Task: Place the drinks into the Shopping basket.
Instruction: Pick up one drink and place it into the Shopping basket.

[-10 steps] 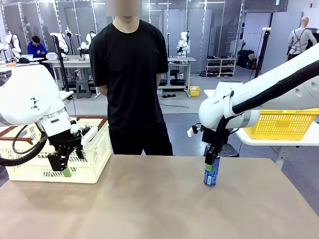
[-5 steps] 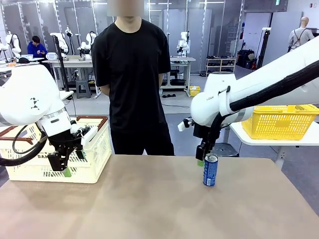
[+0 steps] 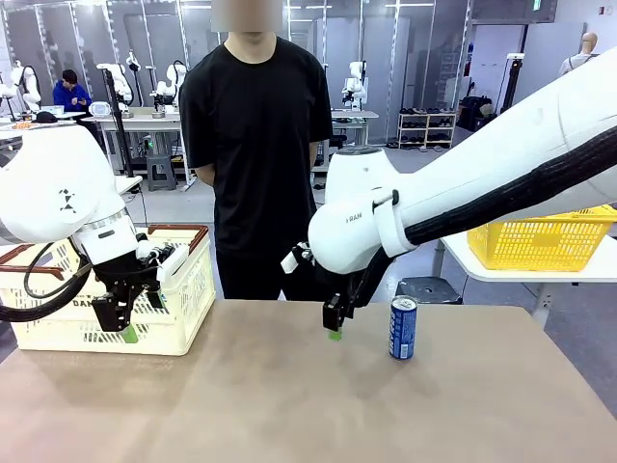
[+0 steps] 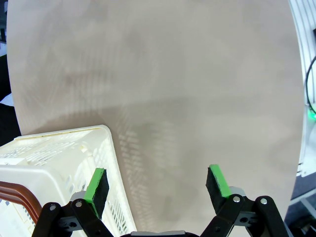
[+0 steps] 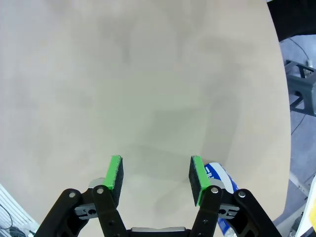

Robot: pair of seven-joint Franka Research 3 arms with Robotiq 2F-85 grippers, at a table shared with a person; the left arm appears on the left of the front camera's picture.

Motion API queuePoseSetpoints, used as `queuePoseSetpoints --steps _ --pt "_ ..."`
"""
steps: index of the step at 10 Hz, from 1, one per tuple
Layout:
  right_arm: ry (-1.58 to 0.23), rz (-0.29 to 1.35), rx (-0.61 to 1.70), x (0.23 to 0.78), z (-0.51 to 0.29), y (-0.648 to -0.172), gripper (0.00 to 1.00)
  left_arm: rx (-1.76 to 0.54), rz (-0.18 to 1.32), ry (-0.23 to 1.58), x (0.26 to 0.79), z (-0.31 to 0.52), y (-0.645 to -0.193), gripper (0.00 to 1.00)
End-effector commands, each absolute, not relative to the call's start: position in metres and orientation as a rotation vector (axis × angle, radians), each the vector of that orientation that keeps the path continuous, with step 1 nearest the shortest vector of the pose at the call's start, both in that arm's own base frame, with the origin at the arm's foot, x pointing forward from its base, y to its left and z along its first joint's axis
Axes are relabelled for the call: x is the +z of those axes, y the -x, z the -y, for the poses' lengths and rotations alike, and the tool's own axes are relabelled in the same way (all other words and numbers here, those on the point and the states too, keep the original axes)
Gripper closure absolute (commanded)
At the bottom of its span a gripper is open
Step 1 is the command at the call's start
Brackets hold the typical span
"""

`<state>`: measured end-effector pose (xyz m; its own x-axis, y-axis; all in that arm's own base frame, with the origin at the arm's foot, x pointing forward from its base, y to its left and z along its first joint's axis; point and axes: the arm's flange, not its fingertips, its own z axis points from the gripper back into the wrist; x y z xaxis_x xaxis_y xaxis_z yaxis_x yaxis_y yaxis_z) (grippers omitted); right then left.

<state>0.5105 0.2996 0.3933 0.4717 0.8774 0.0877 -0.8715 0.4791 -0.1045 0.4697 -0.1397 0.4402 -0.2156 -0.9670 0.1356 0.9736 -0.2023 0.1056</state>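
While the blue can (image 3: 402, 328) stands upright on the table (image 3: 289, 405), just right of the right gripper (image 3: 335, 324), the fingers should be lined up either side of it before closing — the jaws are parted around nothing. The Shopping basket (image 3: 183, 289) sits far left, behind the left gripper (image 3: 123, 326). From the left wrist, wide-open, empty pads (image 4: 96, 185) are seen beside the cream crate wall (image 4: 64, 158). From the right wrist, a blue-and-white can (image 5: 220, 180) is glimpsed beside one finger.
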Motion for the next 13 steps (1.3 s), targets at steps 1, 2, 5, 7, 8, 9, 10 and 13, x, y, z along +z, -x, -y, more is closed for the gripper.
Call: queuePoseSetpoints --steps 1,2,5,7,8,9,10,13 --pt "0.113 0.173 1.01 0.384 -0.288 -0.531 0.32 -1.781 0.174 0.043 0.441 0.138 -0.468 0.0" --pt "0.144 0.148 1.019 0.38 -0.287 -0.532 0.32 -1.781 0.174 0.043 0.441 0.138 -0.468 0.0" --pt "0.146 0.146 1.006 0.401 -0.272 -0.528 0.32 -1.781 0.174 0.043 0.441 0.138 -0.468 0.0" --pt "0.17 0.178 1.005 0.428 -0.253 -0.527 0.32 -1.781 0.174 0.043 0.441 0.138 -0.468 0.0" --pt "0.166 0.165 0.993 0.443 -0.244 -0.523 0.32 -1.781 0.174 0.043 0.441 0.138 -0.468 0.0" --pt "0.164 0.18 0.965 0.456 -0.232 -0.519 0.32 -1.781 0.174 0.043 0.441 0.138 -0.468 0.0" --pt "0.164 0.18 0.951 0.467 -0.218 -0.514 0.32 -1.781 0.174 0.043 0.441 0.138 -0.468 0.0" --pt "0.114 0.182 0.935 0.48 -0.18 -0.51 0.32 -1.781 0.174 0.043 0.441 0.138 -0.468 0.0"
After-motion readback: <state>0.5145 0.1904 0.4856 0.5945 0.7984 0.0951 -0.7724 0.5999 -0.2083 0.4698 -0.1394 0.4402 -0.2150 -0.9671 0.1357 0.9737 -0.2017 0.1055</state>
